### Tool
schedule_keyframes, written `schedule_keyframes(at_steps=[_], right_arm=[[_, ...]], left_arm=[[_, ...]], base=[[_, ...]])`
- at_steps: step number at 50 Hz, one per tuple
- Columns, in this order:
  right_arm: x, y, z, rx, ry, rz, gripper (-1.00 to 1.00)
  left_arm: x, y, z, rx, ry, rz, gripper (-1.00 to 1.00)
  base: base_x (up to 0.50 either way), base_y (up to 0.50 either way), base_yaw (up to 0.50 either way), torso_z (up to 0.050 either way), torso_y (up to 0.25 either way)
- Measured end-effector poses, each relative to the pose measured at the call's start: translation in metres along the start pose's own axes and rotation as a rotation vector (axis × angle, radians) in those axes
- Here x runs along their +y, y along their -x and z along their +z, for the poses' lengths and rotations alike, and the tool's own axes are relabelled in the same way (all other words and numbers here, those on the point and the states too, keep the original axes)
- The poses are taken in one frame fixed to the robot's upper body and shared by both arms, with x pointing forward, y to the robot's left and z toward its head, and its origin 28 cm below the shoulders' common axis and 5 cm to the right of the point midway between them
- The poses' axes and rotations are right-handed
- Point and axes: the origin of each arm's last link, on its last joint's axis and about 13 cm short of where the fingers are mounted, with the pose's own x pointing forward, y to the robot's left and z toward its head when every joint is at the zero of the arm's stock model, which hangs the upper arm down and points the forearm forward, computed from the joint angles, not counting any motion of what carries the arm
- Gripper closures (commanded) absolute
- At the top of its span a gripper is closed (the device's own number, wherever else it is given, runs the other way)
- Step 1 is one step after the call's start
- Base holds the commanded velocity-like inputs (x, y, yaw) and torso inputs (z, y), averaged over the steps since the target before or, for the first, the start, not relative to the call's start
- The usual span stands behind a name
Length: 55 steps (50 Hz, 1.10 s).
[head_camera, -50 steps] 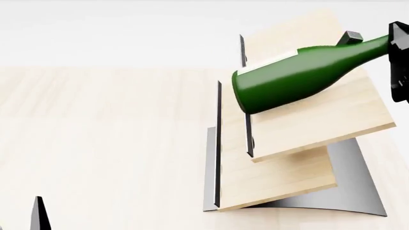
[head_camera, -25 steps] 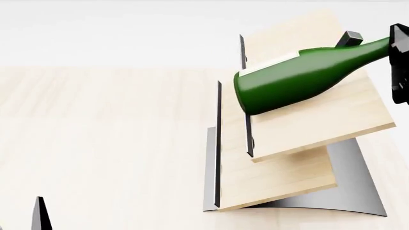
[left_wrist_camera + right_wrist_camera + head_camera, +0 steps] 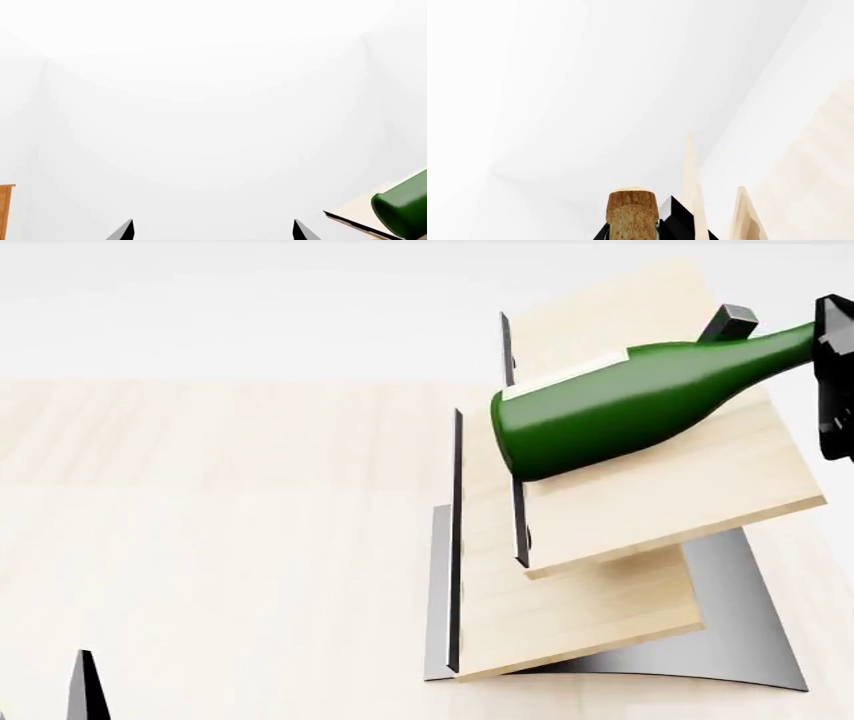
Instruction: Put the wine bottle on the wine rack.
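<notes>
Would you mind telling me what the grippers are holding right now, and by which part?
The right gripper holds the wine bottle by its neck, near the cork end; the left gripper holds nothing.

Dark green wine bottle (image 3: 601, 420) with tan cork (image 3: 632, 215), light-wood wine rack (image 3: 641, 510), grey base

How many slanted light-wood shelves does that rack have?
2 show in the head view: a top board behind the dark green glass wine bottle and a lower board above the grey metal base. More may be hidden.
</notes>
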Motion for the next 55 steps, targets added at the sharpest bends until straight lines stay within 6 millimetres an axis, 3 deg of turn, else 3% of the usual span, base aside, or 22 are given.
schedule_keyframes(at_steps=[3,4,36,55], right_arm=[[-0.001,0.0,0.0,-0.001,-0.001,0.0,1.0],[-0.001,0.0,0.0,-0.001,-0.001,-0.001,-1.0],[0.001,0.002,0.002,0.007,0.008,0.025,-1.0],[0.007,0.032,0.026,-0.081,-0.001,0.051,-1.0]], left_arm=[[0.0,0.0,0.0,0.0,0.0,0.0,-1.0],[0.0,0.0,0.0,0.0,0.0,0.0,-1.0],[0.0,0.0,0.0,0.0,0.0,-0.001,-1.0],[-0.001,0.0,0.0,0.0,-0.001,-0.006,-1.0]], base=[[0.0,0.0,0.0,0.0,0.003],[0.0,0.0,0.0,0.0,0.0],[0.0,0.0,0.0,0.0,0.0],[0.0,0.0,0.0,0.0,0.0]])
